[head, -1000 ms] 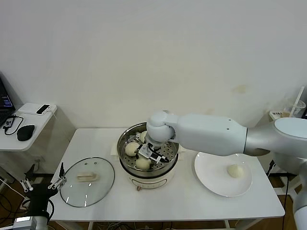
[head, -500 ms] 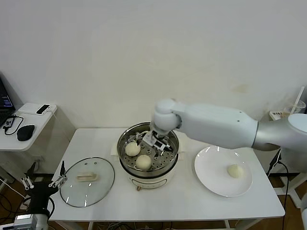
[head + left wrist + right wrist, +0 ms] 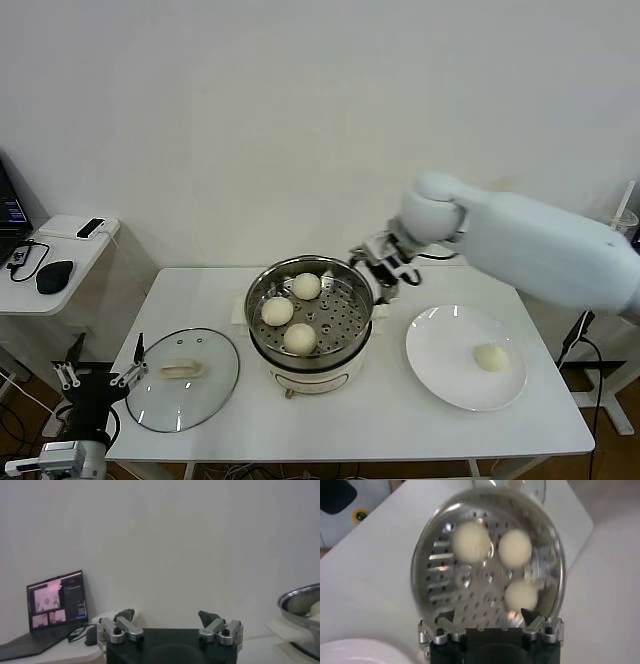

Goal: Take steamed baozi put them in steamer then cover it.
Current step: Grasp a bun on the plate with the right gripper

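Note:
The steamer [image 3: 310, 322] stands at the table's middle with three steamed baozi [image 3: 306, 286] [image 3: 277, 311] [image 3: 300, 339] on its perforated tray. A fourth baozi [image 3: 490, 357] lies on the white plate [image 3: 432, 345] to the right. My right gripper [image 3: 378, 265] hangs open and empty just above the steamer's back right rim. Its wrist view looks down on the steamer [image 3: 422, 575], the baozi [image 3: 472, 541] and the gripper [image 3: 488, 615]. The cover [image 3: 183, 378] lies flat on the table, left of the steamer. My left gripper [image 3: 100, 375] stands open and empty off the table's front left corner.
A side desk [image 3: 70, 262] with a mouse and a laptop edge stands at the far left, and the laptop [image 3: 56, 600] shows in the left wrist view. The steamer's rim [image 3: 300, 597] shows at that view's edge. A cup with a straw [image 3: 620, 225] stands at the far right.
My right gripper has lifted out of the steamer and swung right, past its back right rim, with its fingers spread wider. Three baozi now show uncovered on the tray. The left arm has barely moved.

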`<state>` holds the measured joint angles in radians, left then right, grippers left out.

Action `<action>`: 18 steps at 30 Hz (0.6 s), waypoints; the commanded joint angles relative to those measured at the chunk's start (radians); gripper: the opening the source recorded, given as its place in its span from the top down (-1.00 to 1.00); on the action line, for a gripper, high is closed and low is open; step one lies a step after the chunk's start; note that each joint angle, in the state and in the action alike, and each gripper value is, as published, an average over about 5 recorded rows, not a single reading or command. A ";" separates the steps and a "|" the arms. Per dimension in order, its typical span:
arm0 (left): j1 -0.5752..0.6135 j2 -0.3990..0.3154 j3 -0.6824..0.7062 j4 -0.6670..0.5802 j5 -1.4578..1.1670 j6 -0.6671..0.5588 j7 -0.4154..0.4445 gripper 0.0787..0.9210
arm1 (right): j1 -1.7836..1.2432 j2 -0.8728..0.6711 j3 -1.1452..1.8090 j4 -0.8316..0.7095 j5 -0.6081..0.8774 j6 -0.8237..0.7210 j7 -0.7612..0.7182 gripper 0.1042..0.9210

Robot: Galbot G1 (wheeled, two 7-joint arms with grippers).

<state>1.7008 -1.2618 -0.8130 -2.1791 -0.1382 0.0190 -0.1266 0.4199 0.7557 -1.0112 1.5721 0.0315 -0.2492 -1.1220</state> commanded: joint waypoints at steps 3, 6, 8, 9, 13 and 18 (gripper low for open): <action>-0.013 0.016 0.036 0.015 0.015 0.002 0.001 -0.77 | -0.284 -0.326 0.207 0.041 -0.111 -0.036 -0.005 -0.76; -0.016 0.021 0.042 0.019 0.019 0.004 0.001 -0.77 | -0.459 -0.358 0.352 0.029 -0.159 -0.032 0.008 -0.76; -0.017 0.025 0.043 0.020 0.020 0.006 0.001 -0.77 | -0.570 -0.372 0.443 0.021 -0.203 -0.027 0.015 -0.76; -0.017 0.026 0.043 0.020 0.020 0.007 0.001 -0.77 | -0.618 -0.377 0.486 0.017 -0.224 -0.024 0.017 -0.76; -0.019 0.029 0.042 0.027 0.025 0.007 0.002 -0.77 | -0.778 -0.370 0.618 -0.018 -0.289 -0.009 0.019 -0.76; -0.015 0.026 0.041 0.030 0.029 0.007 0.002 -0.77 | -0.863 -0.330 0.688 -0.093 -0.329 0.001 0.021 -0.76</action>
<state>1.6864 -1.2379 -0.7783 -2.1532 -0.1129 0.0263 -0.1255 -0.1681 0.4732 -0.5451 1.5343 -0.1994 -0.2529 -1.1048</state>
